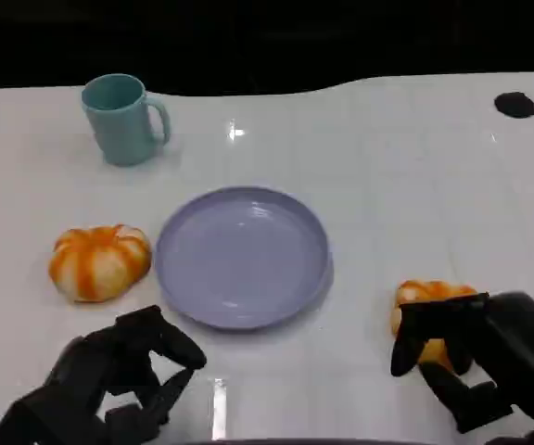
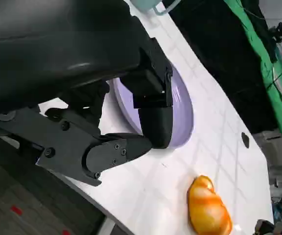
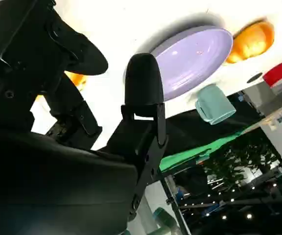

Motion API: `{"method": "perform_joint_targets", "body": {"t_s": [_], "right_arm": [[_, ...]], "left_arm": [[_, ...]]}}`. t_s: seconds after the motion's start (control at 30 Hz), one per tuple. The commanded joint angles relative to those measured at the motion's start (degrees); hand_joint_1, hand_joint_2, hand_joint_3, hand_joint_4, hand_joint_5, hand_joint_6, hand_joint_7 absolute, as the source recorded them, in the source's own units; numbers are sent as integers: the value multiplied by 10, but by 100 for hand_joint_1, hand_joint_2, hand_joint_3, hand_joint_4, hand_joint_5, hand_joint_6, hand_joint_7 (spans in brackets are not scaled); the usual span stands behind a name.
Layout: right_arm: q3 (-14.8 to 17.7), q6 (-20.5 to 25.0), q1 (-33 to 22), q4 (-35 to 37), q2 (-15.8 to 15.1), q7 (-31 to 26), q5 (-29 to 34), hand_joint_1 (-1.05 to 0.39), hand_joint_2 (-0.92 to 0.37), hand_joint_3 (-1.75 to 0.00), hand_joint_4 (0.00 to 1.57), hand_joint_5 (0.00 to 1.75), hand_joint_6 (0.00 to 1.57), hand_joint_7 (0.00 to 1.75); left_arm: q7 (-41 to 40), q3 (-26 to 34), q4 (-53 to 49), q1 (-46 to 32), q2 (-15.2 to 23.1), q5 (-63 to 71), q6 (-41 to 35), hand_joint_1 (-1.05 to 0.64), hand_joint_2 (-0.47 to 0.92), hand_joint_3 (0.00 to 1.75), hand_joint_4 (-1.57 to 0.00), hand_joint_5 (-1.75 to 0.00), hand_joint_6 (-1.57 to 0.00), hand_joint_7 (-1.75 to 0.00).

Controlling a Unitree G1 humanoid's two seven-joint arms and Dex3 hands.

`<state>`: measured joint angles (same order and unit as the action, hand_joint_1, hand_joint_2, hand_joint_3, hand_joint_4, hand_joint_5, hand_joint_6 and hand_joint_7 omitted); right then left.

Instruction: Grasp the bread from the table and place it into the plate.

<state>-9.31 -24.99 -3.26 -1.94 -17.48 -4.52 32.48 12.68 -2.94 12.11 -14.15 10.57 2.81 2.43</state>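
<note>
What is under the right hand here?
A bread roll, orange with pale stripes, sits under the right hand on the white table. Its far part shows; the fingers cover its near part, so contact cannot be confirmed.

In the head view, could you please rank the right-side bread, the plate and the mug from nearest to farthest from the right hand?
1. Right-side bread: at the right hand's fingers, partly covered by them.
2. Plate: table centre, toward the robot's left.
3. Mug: far left corner, beyond the plate.
</note>
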Motion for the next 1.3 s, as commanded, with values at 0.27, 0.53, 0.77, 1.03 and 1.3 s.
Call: {"method": "perform_joint_targets", "body": {"t_s": [0.27,0.53,0.77,1.03,1.3], "right_arm": [[2,-1,-6,-7,-6,0,-5,6,-9,-145,102,171,97,118],[1,-4,-1,-4,-7,-3,-1,6,-10,-143,101,171,97,117],[1,-2,0,-4,-5,-4,1,6,-10,-144,101,172,97,117],[6,3,-1,-17,-4,4,-14,8,-13,-135,96,160,96,100],[8,119,-16,-127,-12,59,55,-12,-28,-91,75,92,88,30]], "left_arm": [[3,1,9,-6,9,2,5,-29,78,70,-71,-175,-65,-124],[6,4,13,-4,9,-4,-6,-29,79,70,-71,-175,-65,-125],[5,4,10,-2,10,-4,-3,-28,80,69,-72,-175,-64,-125],[3,3,11,-1,10,2,-5,-28,79,70,-71,-175,-64,-126],[5,5,5,2,12,-1,1,-27,78,71,-71,-175,-64,-127]]}}
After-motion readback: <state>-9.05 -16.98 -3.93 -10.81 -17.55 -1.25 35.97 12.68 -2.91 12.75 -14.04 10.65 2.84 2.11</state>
